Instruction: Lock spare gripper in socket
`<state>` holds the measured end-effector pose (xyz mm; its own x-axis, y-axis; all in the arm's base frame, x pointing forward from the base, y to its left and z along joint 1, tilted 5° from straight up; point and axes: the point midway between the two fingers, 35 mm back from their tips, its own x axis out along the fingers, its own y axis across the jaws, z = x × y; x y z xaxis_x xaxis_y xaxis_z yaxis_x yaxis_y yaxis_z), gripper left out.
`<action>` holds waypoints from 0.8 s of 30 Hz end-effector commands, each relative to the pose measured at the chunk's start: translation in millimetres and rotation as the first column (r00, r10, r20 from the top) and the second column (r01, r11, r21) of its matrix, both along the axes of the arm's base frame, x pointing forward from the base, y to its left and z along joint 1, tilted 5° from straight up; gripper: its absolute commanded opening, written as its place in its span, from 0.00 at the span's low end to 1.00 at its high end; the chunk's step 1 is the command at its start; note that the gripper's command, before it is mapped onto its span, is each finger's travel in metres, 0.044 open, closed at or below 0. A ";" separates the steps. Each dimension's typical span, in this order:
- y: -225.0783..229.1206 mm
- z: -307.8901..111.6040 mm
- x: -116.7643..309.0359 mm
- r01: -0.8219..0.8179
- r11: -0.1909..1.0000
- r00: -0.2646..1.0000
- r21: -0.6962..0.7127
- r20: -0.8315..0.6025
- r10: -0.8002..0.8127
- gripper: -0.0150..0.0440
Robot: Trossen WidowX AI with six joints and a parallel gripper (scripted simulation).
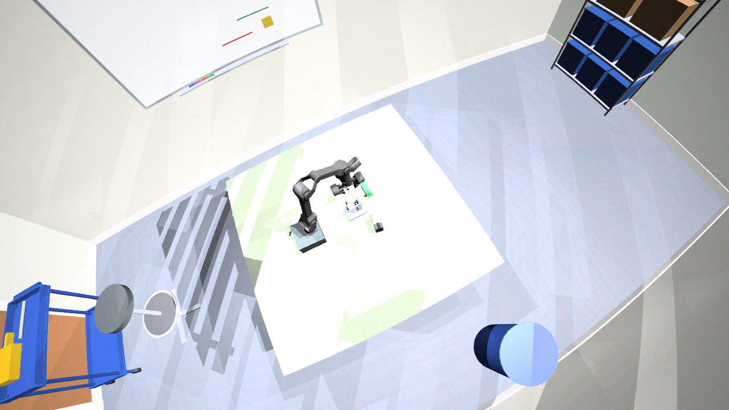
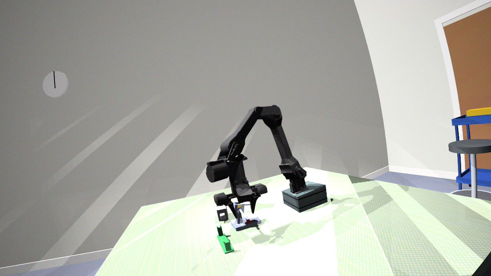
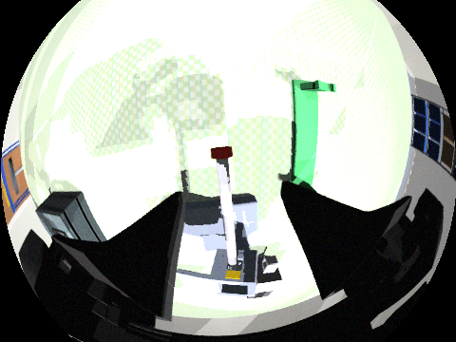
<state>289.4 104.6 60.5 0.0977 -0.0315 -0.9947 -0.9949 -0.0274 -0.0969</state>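
Note:
The lock pin (image 3: 226, 204) runs through the socket of the pale grey mount (image 1: 357, 216) (image 2: 239, 226) (image 3: 247, 203). Its dark red head (image 2: 247, 221) (image 3: 221, 152) stands out on one side, and a yellow mark (image 3: 233, 275) shows on the socket. My gripper (image 2: 244, 214) (image 3: 233, 193) is open and points down low over the mount. In the wrist view its fingers stand on either side of the pin's shaft, with a gap to each. The spare gripper (image 1: 377, 227) (image 2: 223, 210) sits on the table beyond the mount, and is partly hidden in the wrist view.
A green cradle (image 1: 367, 190) (image 2: 224, 241) (image 3: 306, 133) with two upright ends stands beside the mount, close to one finger's side. The arm's base block (image 1: 308, 237) (image 2: 305, 199) (image 3: 71, 216) is on the mount's other side.

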 end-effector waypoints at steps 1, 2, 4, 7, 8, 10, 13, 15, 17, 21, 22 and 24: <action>-1.1 -9.2 -0.8 -0.003 1.000 1.000 -0.007 -0.009 0.003 0.76; -1.2 -10.9 -0.7 -0.003 1.000 1.000 -0.007 -0.010 0.003 0.76; -1.2 -14.2 -0.6 -0.003 1.000 1.000 -0.007 -0.010 0.003 0.76; -1.4 -19.1 -0.4 -0.003 1.000 1.000 -0.007 -0.010 0.003 0.76; -1.4 -20.7 -0.4 -0.003 1.000 1.000 -0.007 -0.010 0.003 0.76; -1.5 -23.9 -0.4 -0.003 1.000 1.000 -0.008 -0.010 0.003 0.76; -1.7 -28.8 -0.4 -0.003 1.000 1.000 -0.008 -0.010 0.003 0.76; -1.9 -32.0 -0.5 -0.003 1.000 1.000 -0.008 -0.010 0.003 0.76; -2.0 -35.2 -0.6 -0.003 1.000 1.000 -0.008 -0.010 0.003 0.76; -2.3 -40.5 -0.8 -0.003 1.000 1.000 -0.008 -0.010 0.003 0.76; -2.4 -40.8 -0.8 -0.003 1.000 1.000 -0.008 -0.010 0.003 0.76; -2.4 -40.8 -0.8 -0.003 1.000 1.000 -0.008 -0.010 0.003 0.76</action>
